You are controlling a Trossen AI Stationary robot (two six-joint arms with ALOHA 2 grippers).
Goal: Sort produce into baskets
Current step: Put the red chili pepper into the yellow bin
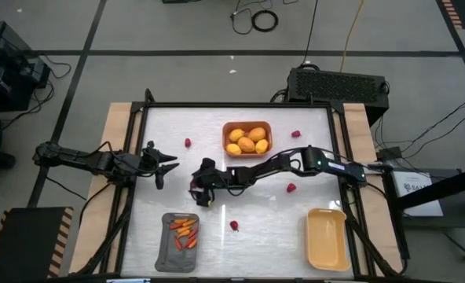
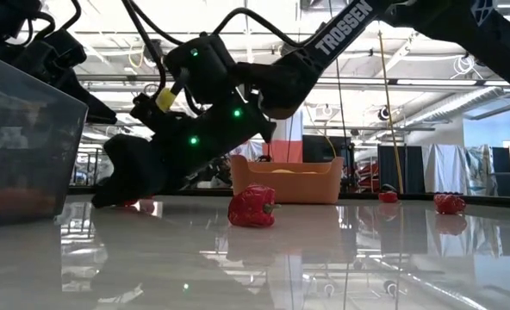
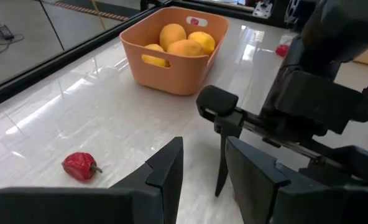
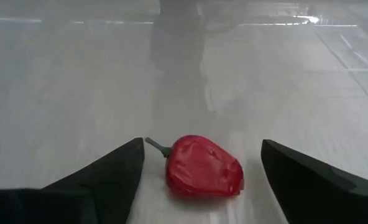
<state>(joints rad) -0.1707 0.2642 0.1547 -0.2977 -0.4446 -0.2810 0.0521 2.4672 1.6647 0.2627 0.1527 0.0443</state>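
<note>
Red pepper (image 4: 202, 166) on table between right hand (image 4: 202, 177) fingers, spread wide, gripping nothing

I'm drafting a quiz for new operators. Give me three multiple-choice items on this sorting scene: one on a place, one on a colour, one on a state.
1. The yellow fruits lie in:
A the grey basket
B the orange basket
C the pale yellow basket

2. The basket holding the orange-red sticks is:
A grey
B pale yellow
C orange

3. The right gripper is:
A open around a red piece
B shut on a stick
C shut, empty

Key:
1 B, the high view shows them heaped there.
2 A, the sticks lie in the grey basket.
3 A, its fingers stand apart on either side of the piece.
</note>
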